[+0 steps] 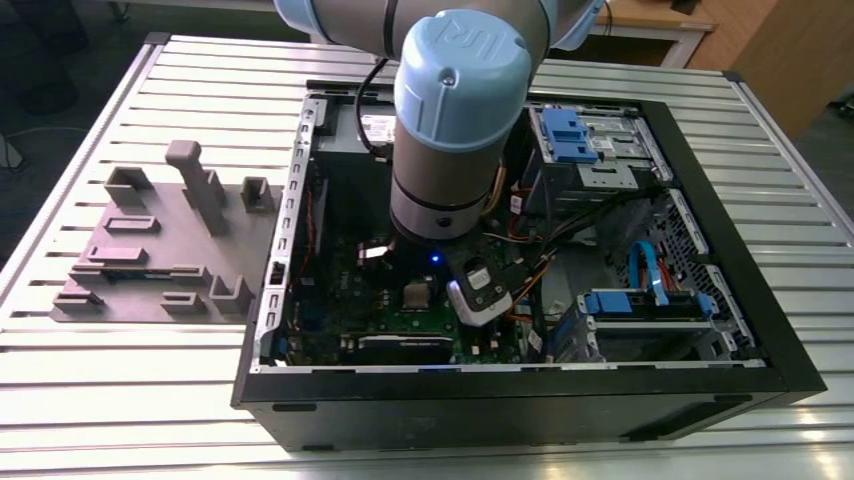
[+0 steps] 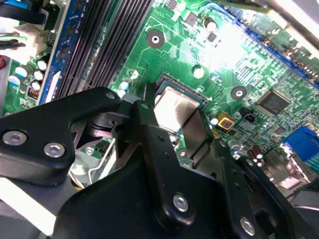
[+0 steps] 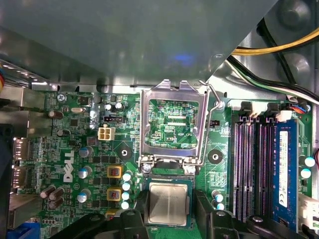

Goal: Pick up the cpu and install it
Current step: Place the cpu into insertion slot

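The cpu [image 3: 168, 201], a small square chip with a shiny silver-grey top, lies level in the motherboard socket. It also shows in the second wrist view [image 2: 175, 102] and as a pale square in the exterior view [image 1: 418, 293]. My gripper [image 3: 169, 211] straddles it. The black fingers [image 2: 149, 129] press against two opposite edges with no gap showing, so it is shut on the cpu. The socket's metal frame [image 3: 145, 124] is swung open beside the chip, its lever raised. In the exterior view the arm [image 1: 454, 120] reaches down into the open computer case [image 1: 534, 400].
A grey power-supply box [image 3: 124, 35] sits close beyond the socket frame. Memory slots [image 3: 249, 164] and bundled cables [image 3: 279, 74] lie to one side. On the slatted table, a mauve-grey tray [image 1: 147, 250] stands at the exterior view's left. Blue drive bays [image 1: 574, 135] fill the case's far side.
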Controlling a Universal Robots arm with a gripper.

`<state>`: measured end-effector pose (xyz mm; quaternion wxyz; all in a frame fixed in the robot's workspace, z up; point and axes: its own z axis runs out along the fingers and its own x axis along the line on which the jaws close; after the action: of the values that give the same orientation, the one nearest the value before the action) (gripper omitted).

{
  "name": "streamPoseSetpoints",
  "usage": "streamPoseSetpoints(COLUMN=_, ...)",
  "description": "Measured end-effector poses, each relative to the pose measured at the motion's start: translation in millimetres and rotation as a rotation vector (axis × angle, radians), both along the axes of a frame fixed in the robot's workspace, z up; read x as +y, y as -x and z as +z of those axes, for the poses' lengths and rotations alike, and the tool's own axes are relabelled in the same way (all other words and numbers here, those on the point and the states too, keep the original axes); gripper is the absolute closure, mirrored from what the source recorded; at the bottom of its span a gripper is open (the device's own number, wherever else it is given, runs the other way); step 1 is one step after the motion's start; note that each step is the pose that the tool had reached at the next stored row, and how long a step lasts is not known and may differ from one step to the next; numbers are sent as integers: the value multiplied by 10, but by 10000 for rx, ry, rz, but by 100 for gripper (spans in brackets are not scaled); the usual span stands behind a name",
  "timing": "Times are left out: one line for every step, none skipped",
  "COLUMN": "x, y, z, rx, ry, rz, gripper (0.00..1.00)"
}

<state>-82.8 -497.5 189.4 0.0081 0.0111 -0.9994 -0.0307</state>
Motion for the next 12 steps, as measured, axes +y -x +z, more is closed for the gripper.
streamPoseSetpoints(x=0, y=0, z=0, rx=0, ry=1, rz=0, gripper=50)
streamPoseSetpoints(x=0, y=0, z=0, rx=0, ry=1, rz=0, gripper=50)
streamPoseSetpoints(x=0, y=0, z=2, rx=0, ry=1, rz=0, gripper=50)
streamPoseSetpoints(x=0, y=0, z=5, rx=0, ry=1, rz=0, gripper=50)
streamPoseSetpoints(x=0, y=0, z=10, rx=1, ry=0, rz=0, gripper=50)
streamPoseSetpoints(x=0, y=0, z=16, rx=4, ry=1, rz=0, gripper=50)
streamPoseSetpoints(x=0, y=0, z=21, rx=5, ry=0, rz=0, gripper=50)
streamPoseSetpoints(x=0, y=0, z=25, rx=5, ry=-1, rz=-1, gripper=50)
streamPoseSetpoints(x=0, y=0, z=28, rx=7, ry=-1, rz=0, gripper=50)
streamPoseSetpoints(x=0, y=0, z=33, rx=9, ry=1, rz=0, gripper=50)
streamPoseSetpoints(x=-1, y=0, z=42, rx=10, ry=2, rz=0, gripper=50)
streamPoseSetpoints(x=0, y=0, z=52, rx=11, ry=1, rz=0, gripper=50)
